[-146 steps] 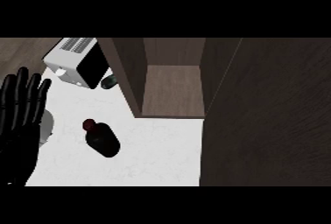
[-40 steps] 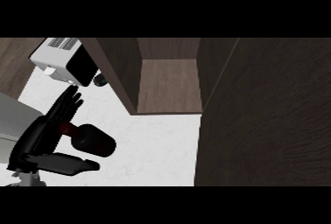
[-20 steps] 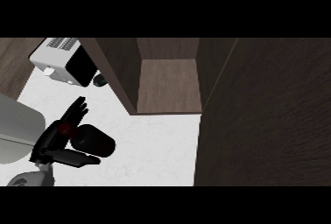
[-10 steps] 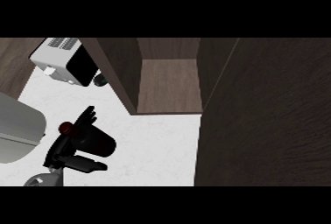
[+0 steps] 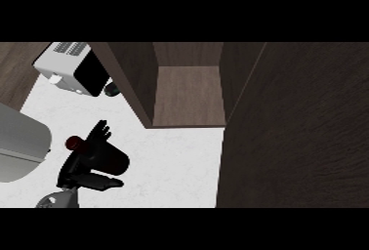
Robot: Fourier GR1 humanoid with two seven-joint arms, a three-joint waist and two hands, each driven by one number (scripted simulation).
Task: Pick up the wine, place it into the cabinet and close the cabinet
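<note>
Wine not yet gripped, cabinet (image 5: 186,95) open.

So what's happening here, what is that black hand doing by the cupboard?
The robot's left hand is still open around a dark wine bottle with a red cap, over the white counter. To its right the wooden cabinet stands open, its door swung out, and nothing shows on the visible part of its shelf. The bottle is not in the cabinet yet. A white toaster sits at the back left. The right hand is out of view.
</note>
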